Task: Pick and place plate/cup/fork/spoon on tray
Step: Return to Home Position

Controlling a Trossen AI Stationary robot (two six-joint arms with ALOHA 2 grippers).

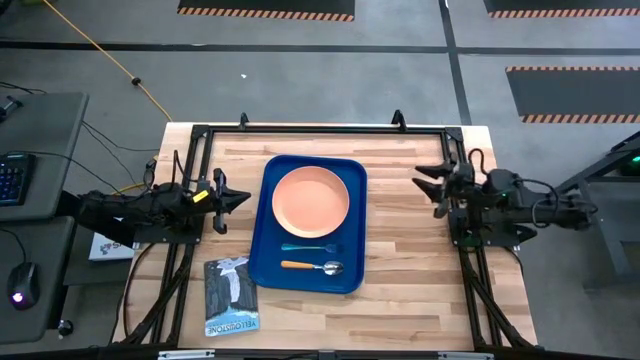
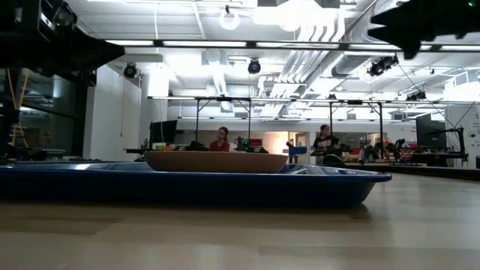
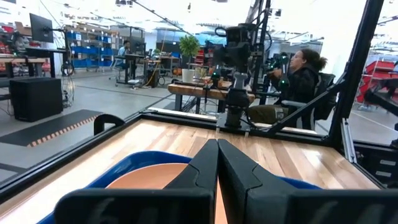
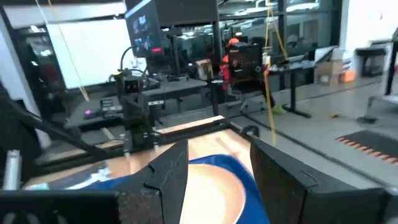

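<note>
The blue tray (image 1: 355, 232) lies on the middle of the wooden table. The salmon-pink plate (image 1: 311, 198) rests flat in the tray's far half; it also shows in the low view (image 2: 216, 160). The light-blue fork (image 1: 310, 247) and the orange-handled spoon (image 1: 311, 266) lie side by side in the tray's near half. No cup shows. My left gripper (image 1: 240, 198) is shut and empty, left of the tray, above the table. My right gripper (image 1: 424, 180) is open and empty, right of the tray.
A grey-blue booklet (image 1: 231, 296) lies on the table near its front-left corner. A black frame (image 1: 320, 128) runs along the table's far edge and sides. People sit at desks in the room beyond the table (image 2: 222, 139).
</note>
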